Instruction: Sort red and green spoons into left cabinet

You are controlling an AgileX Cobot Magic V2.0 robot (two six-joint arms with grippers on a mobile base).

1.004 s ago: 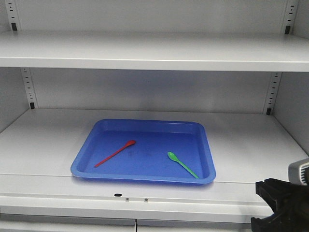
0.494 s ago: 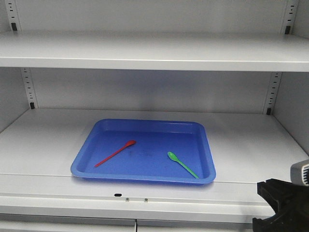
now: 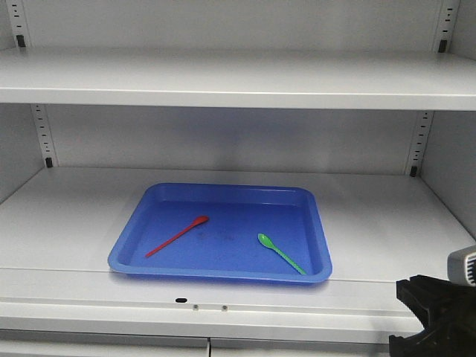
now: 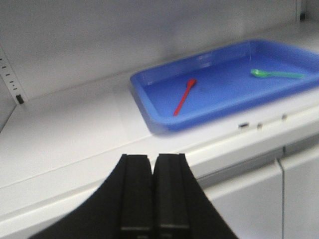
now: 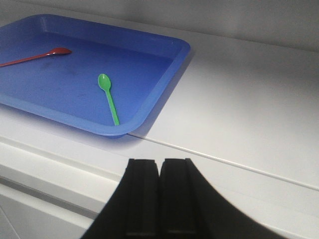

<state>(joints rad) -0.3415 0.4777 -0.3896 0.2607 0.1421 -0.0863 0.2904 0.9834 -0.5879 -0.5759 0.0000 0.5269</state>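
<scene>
Spoons are lying apart in the blue tray [image 3: 126,249] on the cabinet shelf [image 3: 67,223], red spoon [image 3: 178,236] left, green spoon [image 3: 281,253] right; my left gripper [image 4: 152,191] and right gripper [image 5: 159,196] are hanging before the shelf edge, fingers pressed together, holding nothing.

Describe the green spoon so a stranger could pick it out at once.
Find the grey cabinet's lower shelf, where a blue tray sits. Inside it lie two slim spoons; the green spoon is at the tray's right, near the front rim. Its neighbour, the red spoon, lies to the left.
</scene>
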